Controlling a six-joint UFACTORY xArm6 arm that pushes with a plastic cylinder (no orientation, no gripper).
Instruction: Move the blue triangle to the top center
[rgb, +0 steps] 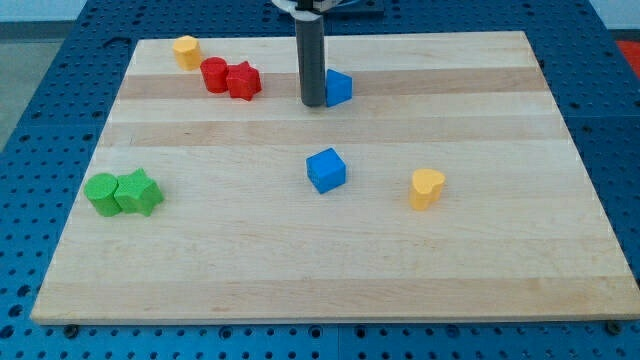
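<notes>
Nearest the view's bottom, the wooden board (330, 280) lies bare across its lower part. Further up, a blue cube (326, 170) sits near the middle, with a yellow heart-shaped block (427, 188) to its right and, well apart at the view's left, a green cylinder (101, 194) touching a green star-like block (139, 193). Beyond these, in the upper part of the board, my tip (313, 103) rests on the board right against the left side of the blue triangle (339, 87), which already sits close to the top centre, just right of the middle line. I have no jaws to open or close; the rod merely bears against the block and holds nothing. I judge this to be the closing stage of the push: the triangle is near its goal, and what remains seems to be a short nudge toward the view's top, perhaps a touch leftward. That would call for bringing my tip round to the block's near side, since pressing from the left would only send it rightward. The rod hides part of the triangle, so I cannot tell its long axis; its visible point seems to face the view's right. Farthest back at the left stand a red cylinder (214, 74) touching a red star (243, 80), and a yellow block (186, 50) at the top edge.
</notes>
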